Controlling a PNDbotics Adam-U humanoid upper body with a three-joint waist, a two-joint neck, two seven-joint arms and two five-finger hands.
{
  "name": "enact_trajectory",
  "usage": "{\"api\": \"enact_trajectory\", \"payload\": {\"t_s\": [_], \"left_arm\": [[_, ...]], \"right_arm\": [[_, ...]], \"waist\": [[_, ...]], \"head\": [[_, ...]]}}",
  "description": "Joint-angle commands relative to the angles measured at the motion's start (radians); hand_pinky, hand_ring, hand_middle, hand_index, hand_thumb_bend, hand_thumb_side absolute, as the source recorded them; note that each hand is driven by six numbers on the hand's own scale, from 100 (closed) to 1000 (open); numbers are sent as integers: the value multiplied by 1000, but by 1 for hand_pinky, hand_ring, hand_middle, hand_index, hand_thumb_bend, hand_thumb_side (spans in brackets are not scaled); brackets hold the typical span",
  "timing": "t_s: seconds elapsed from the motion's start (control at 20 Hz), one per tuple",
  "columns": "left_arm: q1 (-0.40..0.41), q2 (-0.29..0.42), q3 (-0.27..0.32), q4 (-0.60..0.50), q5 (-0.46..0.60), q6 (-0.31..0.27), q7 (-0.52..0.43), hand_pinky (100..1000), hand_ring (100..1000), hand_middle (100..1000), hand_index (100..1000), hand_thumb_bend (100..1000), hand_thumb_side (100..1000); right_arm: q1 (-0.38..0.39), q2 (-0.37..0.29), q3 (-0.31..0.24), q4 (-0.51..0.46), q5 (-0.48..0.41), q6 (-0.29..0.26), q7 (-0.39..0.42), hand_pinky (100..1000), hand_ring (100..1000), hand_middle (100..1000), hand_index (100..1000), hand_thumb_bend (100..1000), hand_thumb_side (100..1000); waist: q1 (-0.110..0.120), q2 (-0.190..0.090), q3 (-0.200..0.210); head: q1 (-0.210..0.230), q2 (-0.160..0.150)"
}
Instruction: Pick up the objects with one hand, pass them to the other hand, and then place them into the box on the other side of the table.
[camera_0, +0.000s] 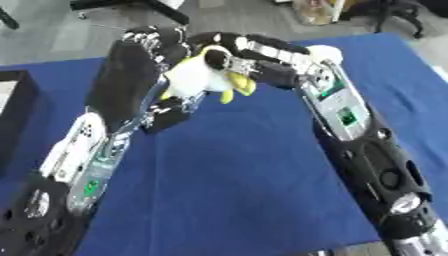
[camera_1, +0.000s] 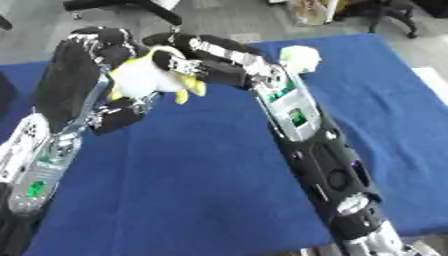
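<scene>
Toy: the white and yellow toy is up in the air over the blue table, between your two hands.
Right hand: fingers curled round the toy.
Left hand: also wrapped on it.
Box: at your left edge.
Risk: let go too early and the toy could drop.

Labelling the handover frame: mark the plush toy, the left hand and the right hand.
plush toy (camera_0: 194, 75), left eye view, its white belly.
left hand (camera_0: 131, 65), left eye view, the back of the palm.
right hand (camera_1: 206, 57), right eye view, the knuckles above the toy.
</scene>
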Motion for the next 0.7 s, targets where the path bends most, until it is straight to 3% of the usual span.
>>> {"api": "enact_trajectory", "payload": {"t_s": [0.05, 0.35, 0.4, 0.45, 0.7], "left_arm": [[-8, 21, 14, -24, 1, 2, 15, 439, 296, 219, 455, 100, 122], [4, 26, 33, -20, 2, 17, 29, 437, 294, 218, 455, 100, 130], [6, 27, 36, -19, 1, 19, 31, 437, 294, 218, 455, 100, 112], [9, 29, 39, -19, 1, 21, 33, 437, 294, 219, 455, 100, 130], [24, 41, 57, -17, -3, 35, 44, 436, 292, 219, 455, 100, 136]], "right_arm": [[-20, -70, -48, 25, 36, -7, -40, 810, 680, 812, 978, 100, 833], [-11, -96, -87, 20, 60, -18, -99, 809, 675, 811, 980, 100, 781], [-7, -98, -95, 13, 57, -17, -107, 808, 674, 810, 980, 100, 832], [-3, -101, -103, 7, 54, -16, -115, 807, 672, 809, 980, 100, 767], [24, -118, -153, -39, 46, 0, -155, 802, 659, 790, 974, 100, 707]], "waist": [[-13, -32, 1], [-12, -32, 3], [-12, -32, 3], [-11, -32, 3], [-8, -32, 2]], "head": [[-7, -3], [-15, -3], [-16, -3], [-17, -3], [-21, -3]]}}
